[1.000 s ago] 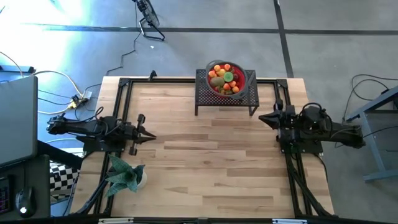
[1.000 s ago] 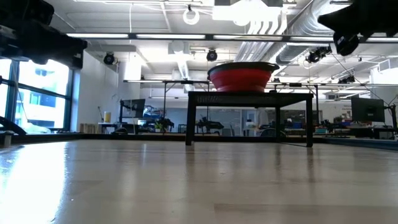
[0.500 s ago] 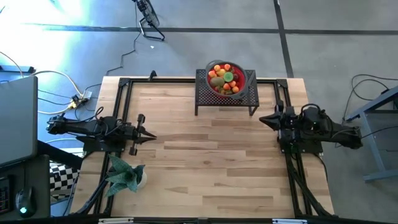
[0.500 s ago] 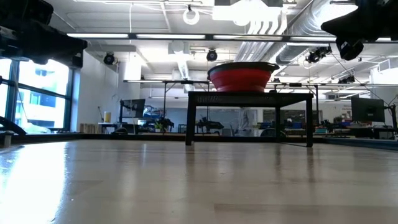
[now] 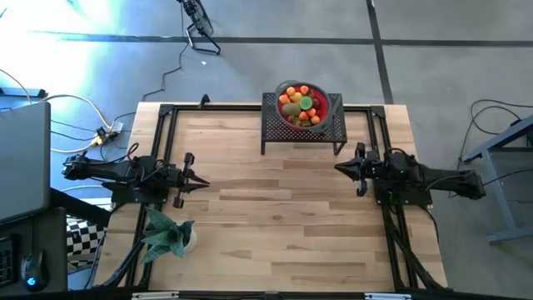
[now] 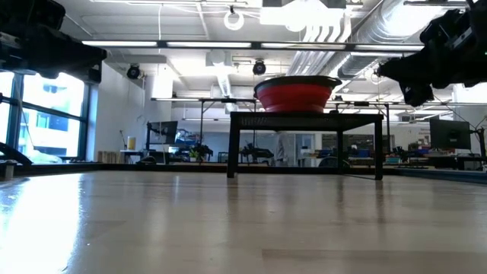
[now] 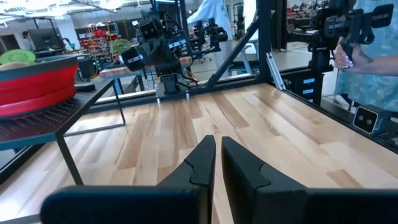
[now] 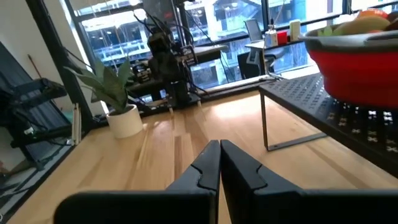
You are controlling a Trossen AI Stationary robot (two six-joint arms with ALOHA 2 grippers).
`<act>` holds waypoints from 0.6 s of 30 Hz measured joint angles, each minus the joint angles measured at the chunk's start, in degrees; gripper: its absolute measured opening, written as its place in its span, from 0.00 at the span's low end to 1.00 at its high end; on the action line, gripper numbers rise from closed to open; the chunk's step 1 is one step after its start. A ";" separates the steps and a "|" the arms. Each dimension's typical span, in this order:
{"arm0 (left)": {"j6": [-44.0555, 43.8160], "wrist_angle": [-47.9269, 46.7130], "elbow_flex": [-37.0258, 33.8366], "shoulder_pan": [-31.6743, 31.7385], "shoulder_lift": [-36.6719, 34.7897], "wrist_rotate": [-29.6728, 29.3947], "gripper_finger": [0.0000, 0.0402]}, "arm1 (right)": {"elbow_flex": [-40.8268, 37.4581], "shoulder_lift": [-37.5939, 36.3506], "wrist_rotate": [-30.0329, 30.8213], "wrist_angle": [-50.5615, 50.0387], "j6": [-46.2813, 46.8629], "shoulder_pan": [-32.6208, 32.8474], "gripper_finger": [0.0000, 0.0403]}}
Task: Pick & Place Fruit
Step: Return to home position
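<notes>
Both sets of jaws are clenched on nothing. The left gripper (image 7: 217, 149) shows its two dark fingers pressed almost together over bare wood, and the right gripper (image 8: 219, 152) has its fingers meeting tip to tip.

At the near left corner of the table (image 5: 283, 242) stands a green leafy plant (image 5: 169, 232) in a pale pot. It is just beside the left arm's base and apart from everything else. Farther in, at mid-depth, the two arms lie low along opposite sides. The left gripper points inward from the left edge and the right gripper points inward from the right edge. They are well apart, with open planks between them.

At the far edge, about centred, a black mesh shelf (image 5: 276, 133) stands on thin legs. On it sits a red bowl (image 6: 295, 94) with a grey rim, and the fruit (image 5: 300, 105) is heaped inside it: small orange, yellow, green and red pieces. In the wrist views some of these show just above the rim. The right gripper is near the shelf's right legs but not touching them.

On the frame rail at the table's edge there is a small pale tag (image 7: 364, 117), its marking too small to read. Beyond that rail stands a person (image 7: 376, 68) in a patterned top, with one hand raised on some dark equipment
</notes>
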 joint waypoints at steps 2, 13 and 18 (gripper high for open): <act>0.00 0.00 0.00 0.00 0.00 0.00 0.06 | -0.49 0.04 0.01 0.78 -0.34 0.01 0.01; -0.02 0.00 0.00 0.00 0.00 0.00 0.06 | -0.55 2.60 0.05 0.69 -1.04 0.00 0.01; -0.04 0.00 0.00 0.00 0.00 -0.01 0.06 | -0.59 2.62 0.07 0.65 -1.04 0.01 0.01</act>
